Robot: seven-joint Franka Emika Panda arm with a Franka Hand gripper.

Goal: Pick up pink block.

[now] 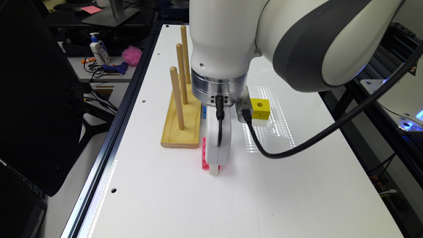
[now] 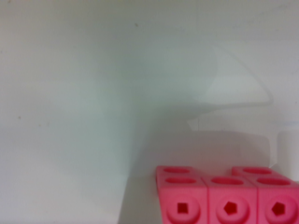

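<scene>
The pink block [image 1: 205, 156] rests on the white table [image 1: 297, 185], just in front of the wooden peg rack, and the gripper hides most of it. It is made of small snap-together cubes with holes. My gripper [image 1: 214, 170] is lowered right down at it, its tip at table level against the block's near side. In the wrist view the pink block [image 2: 226, 196] is very close, with its top and one holed side showing. I cannot tell whether the gripper is open or shut.
A wooden rack with three upright pegs [image 1: 181, 112] stands just beyond the block, with a blue piece [image 1: 204, 112] beside it. A yellow block [image 1: 260, 108] lies toward the exterior view's right. A fluffy pink pom-pom [image 1: 132, 55] and a lotion bottle [image 1: 99, 48] sit off the table.
</scene>
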